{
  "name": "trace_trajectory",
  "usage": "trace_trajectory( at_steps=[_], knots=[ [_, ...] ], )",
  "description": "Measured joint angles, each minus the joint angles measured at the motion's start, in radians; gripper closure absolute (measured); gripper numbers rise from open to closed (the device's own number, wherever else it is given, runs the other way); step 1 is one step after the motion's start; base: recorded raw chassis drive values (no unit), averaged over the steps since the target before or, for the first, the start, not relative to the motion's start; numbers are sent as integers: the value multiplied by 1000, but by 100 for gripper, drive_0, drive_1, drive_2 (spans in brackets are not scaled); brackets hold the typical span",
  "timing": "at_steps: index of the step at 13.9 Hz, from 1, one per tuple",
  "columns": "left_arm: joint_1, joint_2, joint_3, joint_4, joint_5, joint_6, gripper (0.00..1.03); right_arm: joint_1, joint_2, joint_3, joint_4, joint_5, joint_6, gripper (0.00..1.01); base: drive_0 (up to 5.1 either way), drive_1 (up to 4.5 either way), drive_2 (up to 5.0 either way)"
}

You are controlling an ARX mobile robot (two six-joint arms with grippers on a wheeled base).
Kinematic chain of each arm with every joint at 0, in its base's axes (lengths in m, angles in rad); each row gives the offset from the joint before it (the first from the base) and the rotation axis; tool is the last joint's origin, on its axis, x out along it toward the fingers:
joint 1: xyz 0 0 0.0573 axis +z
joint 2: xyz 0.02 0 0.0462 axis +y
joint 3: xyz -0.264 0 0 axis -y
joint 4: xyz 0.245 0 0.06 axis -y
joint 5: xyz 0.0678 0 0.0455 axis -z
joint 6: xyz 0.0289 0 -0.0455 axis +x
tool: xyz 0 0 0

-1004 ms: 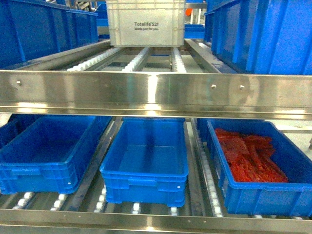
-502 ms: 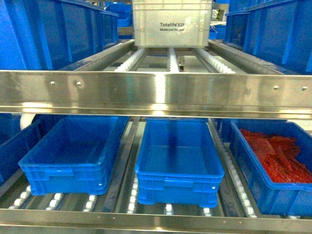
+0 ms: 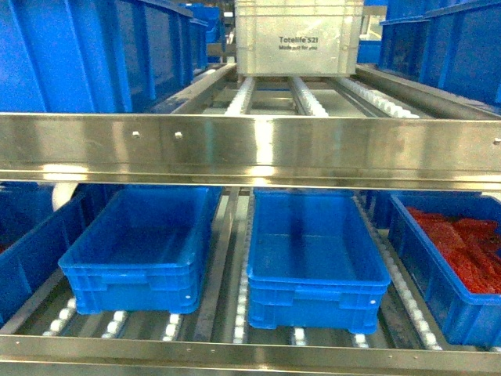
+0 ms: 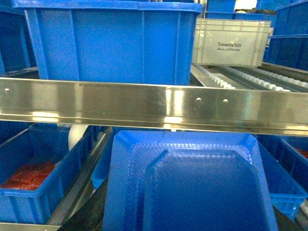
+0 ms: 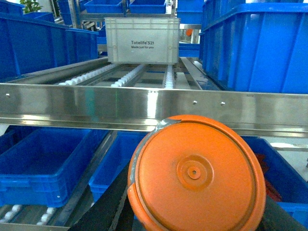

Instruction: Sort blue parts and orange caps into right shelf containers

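Observation:
In the left wrist view a blue part [image 4: 192,187], a moulded tray-like piece, fills the lower frame, and my left gripper [image 4: 192,222] is shut on it, its dark fingers [image 4: 94,214] showing only at the edges. My right gripper [image 5: 195,215] is shut on a round orange cap [image 5: 195,173], with black fingers [image 5: 108,207] on both sides. Both are held in front of the steel shelf [image 3: 250,149]. On the lower level two blue containers [image 3: 141,243] [image 3: 313,251] stand open with nothing in them. A third container [image 3: 462,258] at the right holds red pieces. Neither gripper shows in the head view.
A white crate [image 3: 297,35] sits on the upper roller tracks between tall blue crates [image 3: 86,55] [image 3: 446,43]. In the left wrist view another container with red pieces [image 4: 29,175] stands at the lower left. The shelf's front rail spans the whole width between the two levels.
The head view has slid sideways: the containers and the white crate now sit further right in the frame, and the red-filled container is partly cut off at the right edge.

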Motion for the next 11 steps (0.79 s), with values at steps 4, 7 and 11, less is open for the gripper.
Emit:
trace_trajectory(
  at_steps=[4, 7, 11],
  knots=[
    [0, 0, 0, 0, 0, 0, 62, 0, 0, 0, 2, 0, 0, 58, -491, 251, 251],
    [0, 0, 0, 0, 0, 0, 62, 0, 0, 0, -2, 0, 0, 58, -496, 245, 245],
    [0, 0, 0, 2, -3, 0, 62, 0, 0, 0, -1, -3, 0, 58, 0, 0, 0]
  ],
)
